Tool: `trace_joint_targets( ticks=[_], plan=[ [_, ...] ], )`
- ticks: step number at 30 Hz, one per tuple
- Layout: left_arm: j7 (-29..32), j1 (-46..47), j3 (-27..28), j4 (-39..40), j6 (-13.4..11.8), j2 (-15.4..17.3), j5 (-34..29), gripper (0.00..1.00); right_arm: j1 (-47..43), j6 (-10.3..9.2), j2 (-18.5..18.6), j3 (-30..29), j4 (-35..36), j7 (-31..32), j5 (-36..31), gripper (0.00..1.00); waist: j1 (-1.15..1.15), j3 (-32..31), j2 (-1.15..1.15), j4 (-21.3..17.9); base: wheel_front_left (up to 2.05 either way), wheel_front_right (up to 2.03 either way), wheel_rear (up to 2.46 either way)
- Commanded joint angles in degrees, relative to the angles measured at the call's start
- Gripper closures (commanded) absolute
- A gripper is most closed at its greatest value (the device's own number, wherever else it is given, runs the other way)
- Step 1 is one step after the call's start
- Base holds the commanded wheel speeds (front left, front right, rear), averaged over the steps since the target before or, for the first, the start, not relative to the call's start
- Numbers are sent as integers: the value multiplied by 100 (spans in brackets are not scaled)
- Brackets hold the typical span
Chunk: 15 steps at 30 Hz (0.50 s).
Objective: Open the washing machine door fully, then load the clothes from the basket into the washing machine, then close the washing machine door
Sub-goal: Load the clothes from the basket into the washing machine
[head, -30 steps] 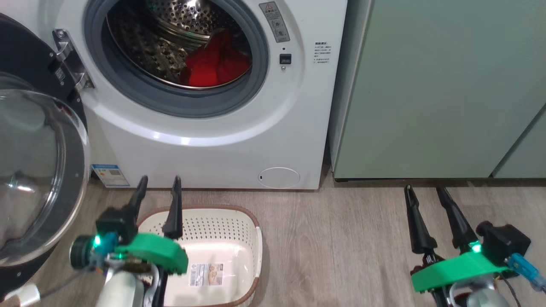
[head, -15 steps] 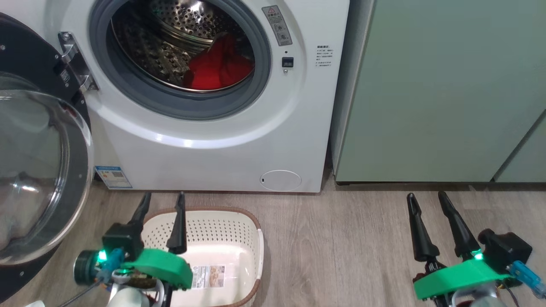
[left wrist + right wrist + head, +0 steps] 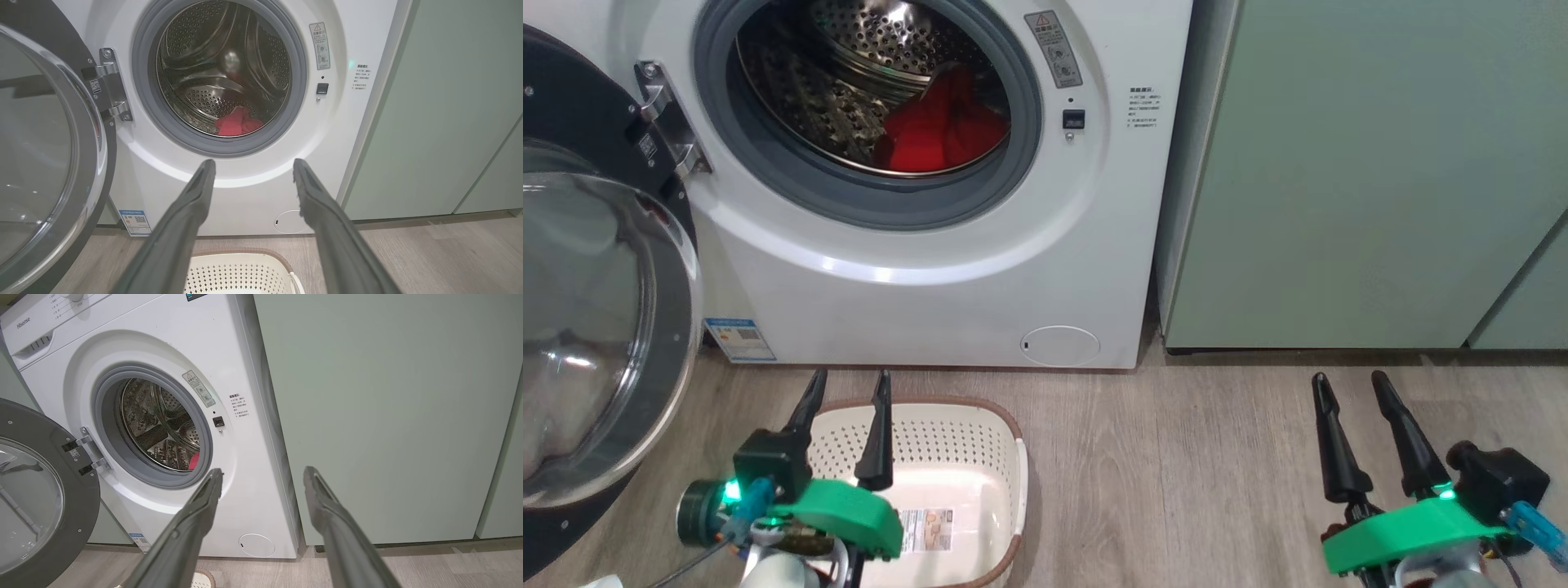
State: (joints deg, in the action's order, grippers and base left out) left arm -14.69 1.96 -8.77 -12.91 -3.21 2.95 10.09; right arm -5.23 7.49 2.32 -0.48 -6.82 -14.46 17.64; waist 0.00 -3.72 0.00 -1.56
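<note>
both spread wide, empty, left fingers (image 3: 879,433) over the basket (image 3: 947,433), right fingers (image 3: 1334,449) above the floor (image 3: 1176,474)

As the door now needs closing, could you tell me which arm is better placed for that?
Left, probably. The door stands open at the robot's left, beside the open left gripper; the right gripper hovers far off before the green cabinet.
</note>
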Motion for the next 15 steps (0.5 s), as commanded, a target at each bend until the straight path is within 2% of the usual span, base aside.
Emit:
trace_joint_targets(
  ticks=[1, 15],
  plan=[
    [-30, 136, 172, 185, -41, -7, 40, 0, 239, 0, 55, 86, 154, -54, -15, 0, 0, -3, 0, -6, 0, 0, 0],
    [-30, 140, 72, 147, -95, -7, 106, 0, 267, 0, 55, 52, 110, -54, -62, 0, 0, -45, 0, 16, 0, 0, 0]
  ],
)
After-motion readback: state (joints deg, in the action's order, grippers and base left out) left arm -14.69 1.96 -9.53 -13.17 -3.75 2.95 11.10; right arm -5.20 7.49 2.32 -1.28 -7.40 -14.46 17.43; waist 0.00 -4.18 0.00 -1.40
